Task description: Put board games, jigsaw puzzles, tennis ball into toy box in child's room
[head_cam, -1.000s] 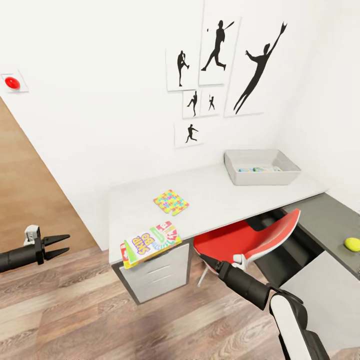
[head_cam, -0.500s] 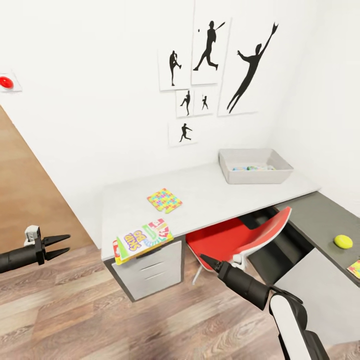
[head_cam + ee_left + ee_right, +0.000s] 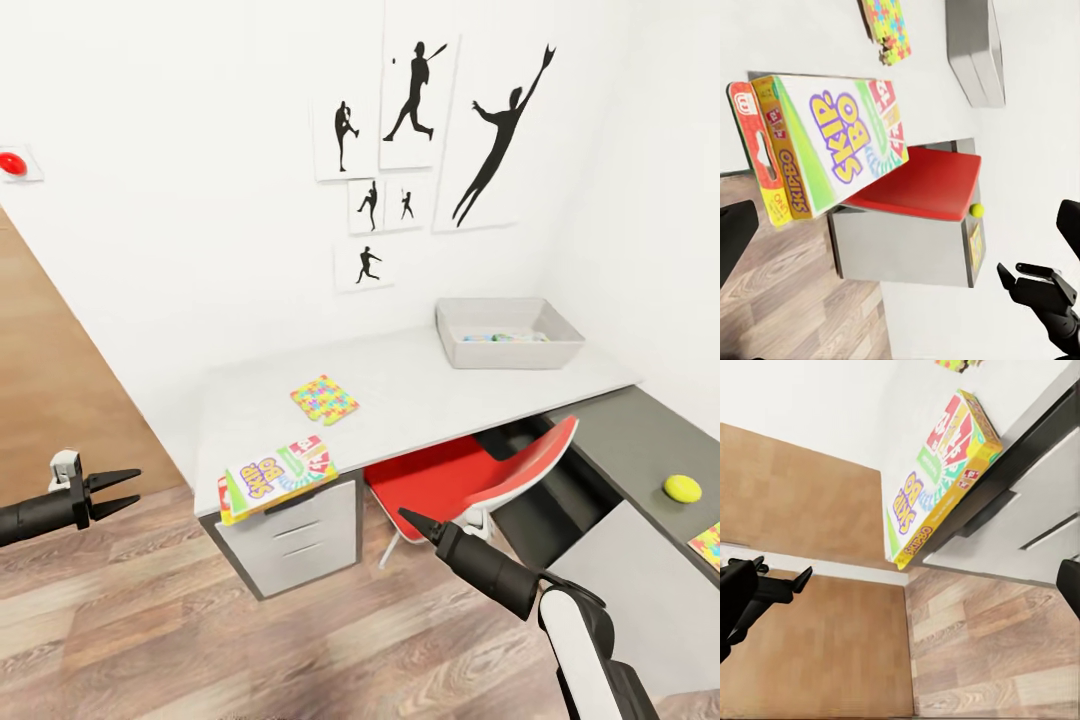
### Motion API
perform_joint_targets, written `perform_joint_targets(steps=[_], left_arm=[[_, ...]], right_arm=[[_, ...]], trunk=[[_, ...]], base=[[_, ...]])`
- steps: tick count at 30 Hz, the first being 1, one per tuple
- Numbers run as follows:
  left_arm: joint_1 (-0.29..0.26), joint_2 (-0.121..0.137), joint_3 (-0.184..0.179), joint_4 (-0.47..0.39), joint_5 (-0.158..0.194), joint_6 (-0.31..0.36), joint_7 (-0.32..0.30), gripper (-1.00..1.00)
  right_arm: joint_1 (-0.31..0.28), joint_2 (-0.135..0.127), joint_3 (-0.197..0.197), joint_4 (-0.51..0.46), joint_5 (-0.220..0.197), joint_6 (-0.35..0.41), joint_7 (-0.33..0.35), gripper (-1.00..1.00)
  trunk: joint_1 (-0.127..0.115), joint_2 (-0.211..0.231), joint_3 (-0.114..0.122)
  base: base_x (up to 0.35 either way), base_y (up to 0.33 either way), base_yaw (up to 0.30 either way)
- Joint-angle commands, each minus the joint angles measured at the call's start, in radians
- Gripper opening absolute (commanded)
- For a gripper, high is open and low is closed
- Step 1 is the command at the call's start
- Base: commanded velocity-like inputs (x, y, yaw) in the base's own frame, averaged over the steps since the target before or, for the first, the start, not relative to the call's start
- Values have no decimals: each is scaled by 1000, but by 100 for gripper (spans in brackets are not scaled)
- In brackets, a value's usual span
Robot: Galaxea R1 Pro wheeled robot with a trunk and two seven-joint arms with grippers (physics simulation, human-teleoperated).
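Observation:
The SKIP BO board game (image 3: 275, 477) lies at the near left corner of the pale table (image 3: 430, 385), jutting over its edge; it shows too in the left wrist view (image 3: 832, 142) and the right wrist view (image 3: 941, 480). One jigsaw puzzle (image 3: 324, 399) lies mid-table. The grey toy box (image 3: 560, 345) stands at the far right with a small blue printed box (image 3: 505, 338) inside. A tennis ball (image 3: 682, 488) and a second jigsaw puzzle (image 3: 708, 545) rest on the dark lower section. My left gripper (image 3: 135, 487) hangs open over the floor, left of the table. My right gripper (image 3: 405, 515) is open below the chair, empty.
A red chair (image 3: 470, 480) is tucked under the table between the drawer cabinet (image 3: 300, 535) and the dark grey desk section (image 3: 630, 440). Wood-plank floor lies in front. A brown panel (image 3: 50, 390) stands at the left, and black silhouette pictures hang on the white wall.
The camera has swung a little to the right, so the table has slid left in the picture and the second puzzle has come into view. Both arms hold the same pose.

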Motion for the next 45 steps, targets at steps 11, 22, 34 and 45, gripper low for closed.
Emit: perform_joint_targets(steps=[11,22,34,45], left_arm=[[-1,1,-8,2,9,10,-3,100],[-1,0,-8,2,8,6,-4,100],[-1,-1,-8,2,9,6,-5,100],[-1,0,-8,2,9,6,-5,100]], right_arm=[[-1,1,-2,-2,3,6,6,100],[-1,1,-2,-2,3,6,7,100],[-1,1,0,-2,3,6,6,100],[-1,2,5,-2,3,6,5,100]], trunk=[[1,-2,-2],[1,-2,-2],[1,-2,-2],[1,-2,-2]], base=[[0,-62,158],[0,-92,13],[0,-72,104],[0,-7,6]])
